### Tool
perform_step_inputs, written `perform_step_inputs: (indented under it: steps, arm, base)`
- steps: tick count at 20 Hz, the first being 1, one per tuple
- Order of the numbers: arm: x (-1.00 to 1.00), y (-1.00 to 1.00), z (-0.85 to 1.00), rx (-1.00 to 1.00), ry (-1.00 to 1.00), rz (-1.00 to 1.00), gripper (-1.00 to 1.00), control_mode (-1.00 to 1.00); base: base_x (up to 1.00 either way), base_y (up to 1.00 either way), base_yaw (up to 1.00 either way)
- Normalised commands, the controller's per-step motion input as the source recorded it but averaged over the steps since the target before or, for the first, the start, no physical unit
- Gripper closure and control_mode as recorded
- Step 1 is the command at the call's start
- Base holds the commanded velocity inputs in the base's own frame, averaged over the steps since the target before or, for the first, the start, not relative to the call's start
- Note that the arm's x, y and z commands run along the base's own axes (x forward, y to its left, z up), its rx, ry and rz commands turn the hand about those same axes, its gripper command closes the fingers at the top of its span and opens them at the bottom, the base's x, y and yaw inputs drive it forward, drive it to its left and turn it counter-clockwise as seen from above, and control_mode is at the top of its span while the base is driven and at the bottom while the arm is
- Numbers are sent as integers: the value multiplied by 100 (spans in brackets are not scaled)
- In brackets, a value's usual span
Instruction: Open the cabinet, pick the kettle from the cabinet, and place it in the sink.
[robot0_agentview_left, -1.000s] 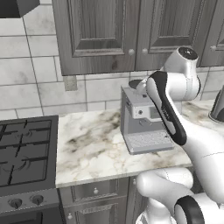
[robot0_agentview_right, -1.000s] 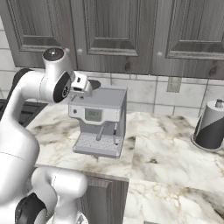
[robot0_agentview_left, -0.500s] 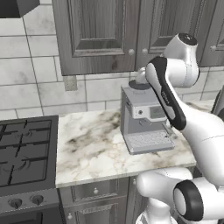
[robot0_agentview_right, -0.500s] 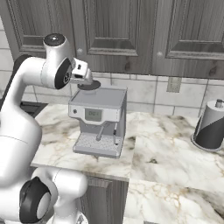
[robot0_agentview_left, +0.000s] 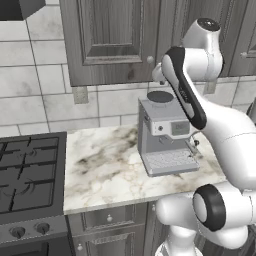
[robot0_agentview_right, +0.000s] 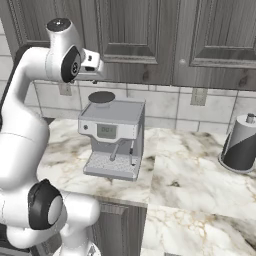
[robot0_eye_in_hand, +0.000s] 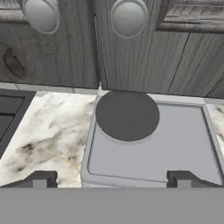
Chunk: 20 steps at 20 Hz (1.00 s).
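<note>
At the far left of the left base view, a black gas stove (robot0_agentview_left: 27, 175) sits flush against the left edge of the marble table (robot0_agentview_left: 102, 167), and a grey range hood (robot0_agentview_left: 20, 7) juts from the upper corner over a white tiled wall (robot0_agentview_left: 37, 100). Above the table hangs the cabinet (robot0_agentview_left: 107, 40), its dark grained raised-panel doors closed, with a small round knob (robot0_agentview_left: 149, 60) at the lower inner corner of the left door; the kettle cannot be seen, and whether it stands behind those doors cannot be told. Further right, a boxy grey coffee machine (robot0_agentview_left: 165, 135) stands toward the table's back edge, a dark round disc (robot0_agentview_left: 160, 96) on its top. The white arm rises over the machine, and the hand (robot0_agentview_right: 95, 62) hangs in front of the lower part of the cabinet's doors, near the knobs but apart from them. From the hand view, two knobs (robot0_eye_in_hand: 41, 15) sit side by side at the seam between two doors, the coffee machine's top lies below, and the dark fingertips (robot0_eye_in_hand: 39, 179) stand wide apart with nothing between them. At the right end of the table, in the right base view, a grey cylindrical canister (robot0_agentview_right: 241, 144) with a dark front stands near the wall, well apart from the machine.
</note>
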Motion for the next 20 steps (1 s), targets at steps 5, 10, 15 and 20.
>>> perform_step_inputs:
  steps: [5, 10, 15, 20]
  arm:
    - [31, 0, 34, -9, 0, 0, -100, -100]
    - [34, 0, 19, -4, 0, 0, -100, -100]
    - [34, 0, 0, -1, -5, 0, -100, -100]
    - [40, 0, 4, 0, -2, 0, -100, -100]
  base:
    - [0, 0, 0]
    - [0, 0, 0]
    - [0, 0, 0]
    - [0, 0, 0]
